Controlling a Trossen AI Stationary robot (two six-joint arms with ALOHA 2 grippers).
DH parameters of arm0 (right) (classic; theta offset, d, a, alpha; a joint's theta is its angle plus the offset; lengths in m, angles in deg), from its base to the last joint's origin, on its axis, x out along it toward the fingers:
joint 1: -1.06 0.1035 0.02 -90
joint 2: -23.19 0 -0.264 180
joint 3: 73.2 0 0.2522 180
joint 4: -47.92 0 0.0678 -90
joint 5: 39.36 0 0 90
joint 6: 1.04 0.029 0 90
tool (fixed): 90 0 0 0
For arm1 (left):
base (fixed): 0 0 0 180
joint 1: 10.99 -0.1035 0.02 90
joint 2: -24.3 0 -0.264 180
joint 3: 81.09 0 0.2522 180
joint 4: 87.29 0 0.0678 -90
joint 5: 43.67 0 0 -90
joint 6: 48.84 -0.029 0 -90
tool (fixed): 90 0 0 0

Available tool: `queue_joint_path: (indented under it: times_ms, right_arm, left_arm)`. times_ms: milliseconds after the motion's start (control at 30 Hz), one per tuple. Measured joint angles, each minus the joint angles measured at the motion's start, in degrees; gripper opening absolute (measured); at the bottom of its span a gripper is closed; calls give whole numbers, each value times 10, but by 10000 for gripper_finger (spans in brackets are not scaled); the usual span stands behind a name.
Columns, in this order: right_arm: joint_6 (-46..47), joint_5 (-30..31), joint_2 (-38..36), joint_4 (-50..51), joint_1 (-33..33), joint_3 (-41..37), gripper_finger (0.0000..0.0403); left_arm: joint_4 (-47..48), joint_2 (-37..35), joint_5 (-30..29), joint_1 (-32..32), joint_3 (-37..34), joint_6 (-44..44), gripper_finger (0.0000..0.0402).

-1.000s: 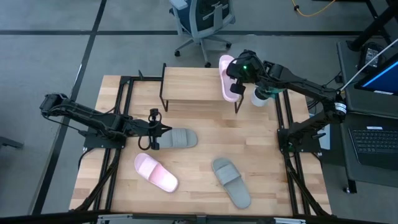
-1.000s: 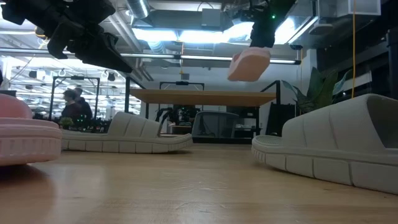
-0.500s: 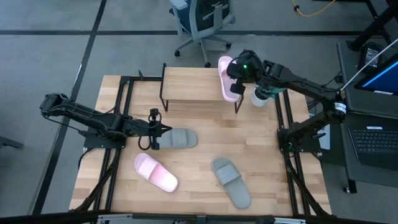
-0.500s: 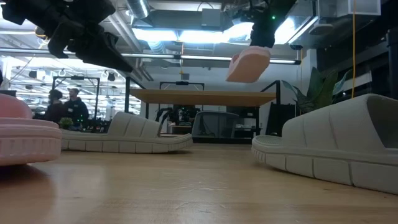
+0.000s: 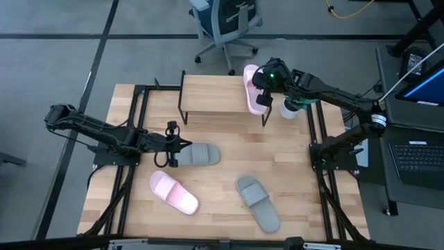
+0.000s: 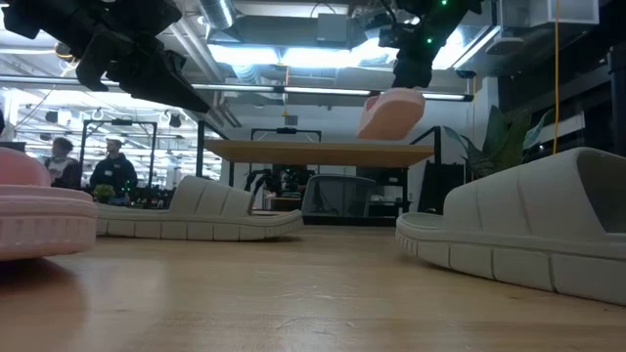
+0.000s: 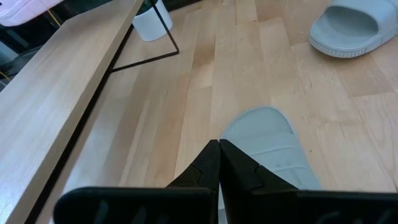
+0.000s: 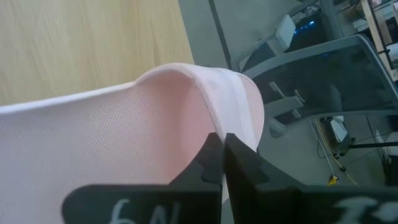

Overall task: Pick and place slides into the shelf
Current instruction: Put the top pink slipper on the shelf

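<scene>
One pale pink slide (image 5: 254, 89), clenched in the right tool (image 5: 262, 85), has come down a little toward the shelf (image 5: 215, 96).

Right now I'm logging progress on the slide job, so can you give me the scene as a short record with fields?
held slide: pale pink slide, carried above the right end of the shelf
right gripper: fingers shut on the pale pink slide
left gripper: fingers shut on nothing, above a grey-green slide lying on the table
slides loose on table: second pink slide, both grey-green slides
slides on shelf: none
</scene>
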Motion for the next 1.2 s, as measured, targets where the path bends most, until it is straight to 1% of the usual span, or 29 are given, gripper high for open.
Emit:
queue_joint_path:
  times_ms: [467,1200]
  right_arm:
    - [-32,6,42,-3,0,-1,6]
    - [-43,13,43,11,-26,-1,6]
  left_arm:
    - [-3,0,0,0,0,0,0]
    - [-2,0,0,0,0,0,0]
